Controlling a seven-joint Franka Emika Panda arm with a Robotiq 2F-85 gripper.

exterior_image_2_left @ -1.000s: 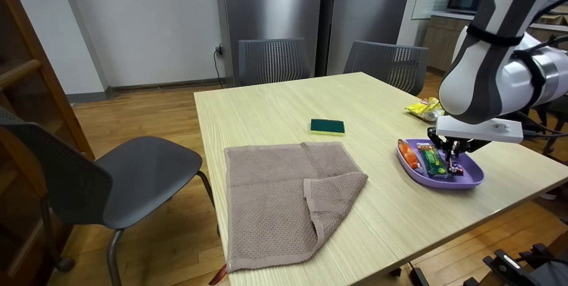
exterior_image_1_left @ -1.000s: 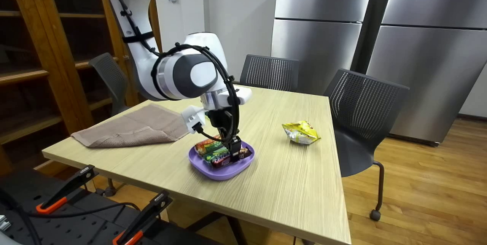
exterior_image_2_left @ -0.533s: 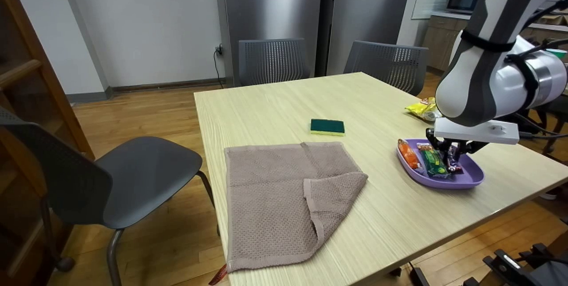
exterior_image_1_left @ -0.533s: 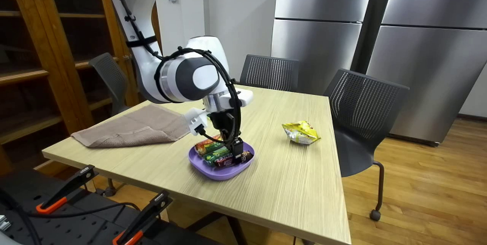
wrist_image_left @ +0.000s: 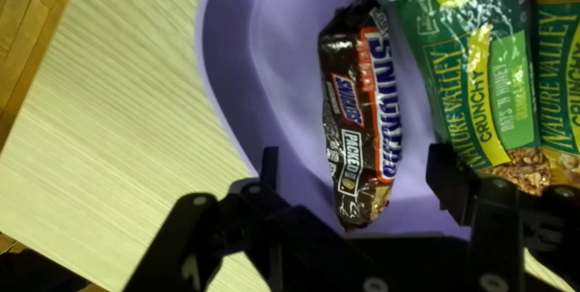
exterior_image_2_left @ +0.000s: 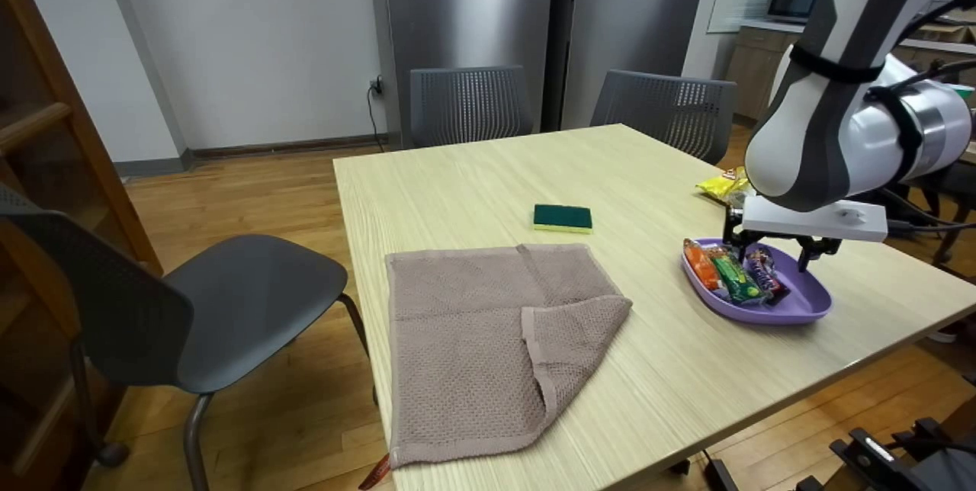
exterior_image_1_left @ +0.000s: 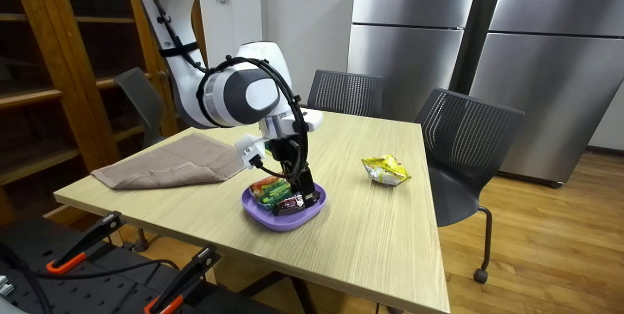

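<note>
A brown Snickers bar [wrist_image_left: 358, 110] lies in a purple tray [wrist_image_left: 226, 47], seen also in both exterior views. My gripper [wrist_image_left: 354, 153] is open over it, one finger on each side of the bar's near end with a gap to both. The right finger [wrist_image_left: 446, 174] stands against or just above the edge of a green Nature Valley pack [wrist_image_left: 476, 70]; I cannot tell if they touch. Beyond that pack sits an orange one [exterior_image_2_left: 699, 264]. In an exterior view the spread fingers of the gripper [exterior_image_2_left: 772, 261] reach down into the tray [exterior_image_2_left: 816, 304].
On the table [exterior_image_1_left: 370, 236] a yellow snack bag [exterior_image_1_left: 386, 169] stands apart from the tray. A brown towel [exterior_image_2_left: 473, 354] with a folded corner and a green sponge [exterior_image_2_left: 563, 217] lie on the table too. Chairs [exterior_image_1_left: 468, 148] surround it; black clamps [exterior_image_1_left: 185, 275] are near its front edge.
The fingers were close together at the Snickers bar and have spread wide apart. The arm dipped slightly, then rose a little. The green pack has shifted towards the orange one.
</note>
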